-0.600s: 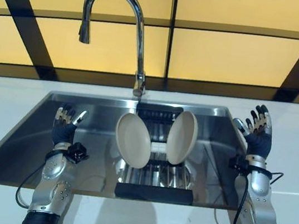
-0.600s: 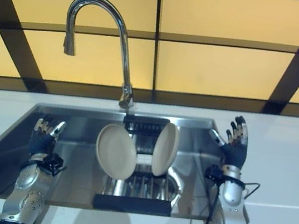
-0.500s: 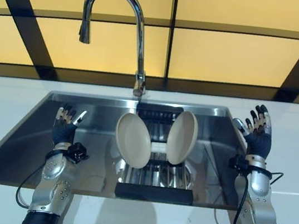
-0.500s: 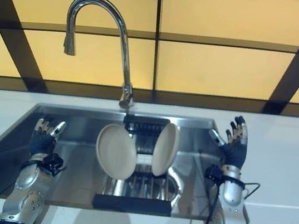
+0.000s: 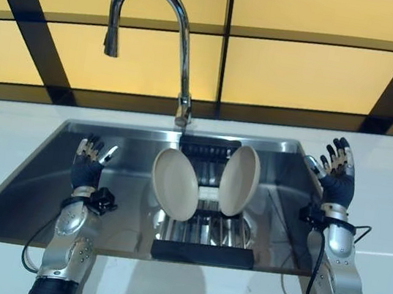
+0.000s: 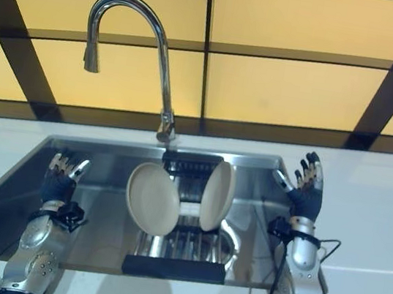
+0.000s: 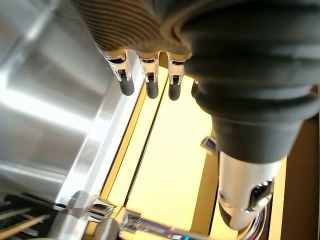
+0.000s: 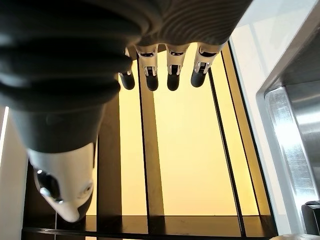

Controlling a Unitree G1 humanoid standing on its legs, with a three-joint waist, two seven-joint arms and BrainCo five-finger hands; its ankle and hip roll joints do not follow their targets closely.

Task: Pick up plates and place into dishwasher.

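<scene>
Standing between open left hand (image 5: 87,168), right hand (image 5: 336,175), two plates (image 5: 175,184)

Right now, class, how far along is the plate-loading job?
Done: nothing visibly. In hand: nothing; the left hand and right hand hang open, empty. Left: both round beige plates stand upright in the black-framed metal rack inside the steel sink, untouched.

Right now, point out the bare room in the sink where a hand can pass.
Bare basin floor lies between the left hand and the left plate, and between the right plate and the sink's wall by the right hand. The middle is crowded: both plates stand in the rack.
</scene>
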